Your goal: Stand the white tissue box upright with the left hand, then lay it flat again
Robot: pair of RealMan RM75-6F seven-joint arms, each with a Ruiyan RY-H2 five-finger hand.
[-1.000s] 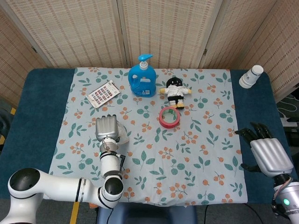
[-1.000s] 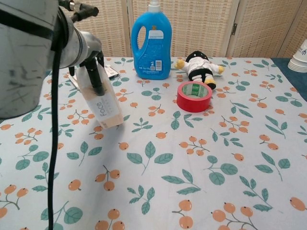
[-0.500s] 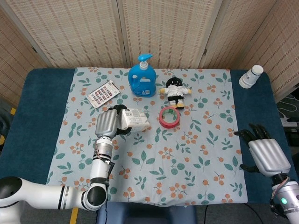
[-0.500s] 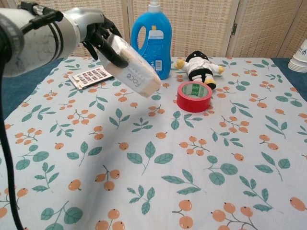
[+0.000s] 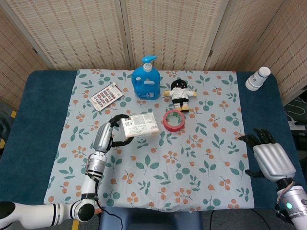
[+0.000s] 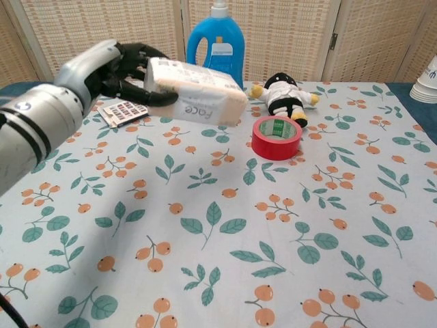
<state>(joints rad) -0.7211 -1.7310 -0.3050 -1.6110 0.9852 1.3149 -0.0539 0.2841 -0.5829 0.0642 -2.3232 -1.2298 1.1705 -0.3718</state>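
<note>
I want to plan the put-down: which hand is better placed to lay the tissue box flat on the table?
The left hand: it already holds the tissue box horizontal above the cloth. The right hand is open, far at the table's edge.

Matt printed cloth (image 6: 287, 225) covers the table; glossy plastic bottle (image 6: 216, 58); woven screens (image 5: 158, 28) behind.

blue table (image 5: 43, 124), floral cloth (image 5: 192, 163), detergent bottle (image 5: 146, 81), red tape (image 5: 173, 120)

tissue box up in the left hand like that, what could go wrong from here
The left hand grips the tissue box only at one end, held off the table, so it could slip or tip out. Lowered to the right, its free end could knock the red tape roll or the blue detergent bottle.
</note>
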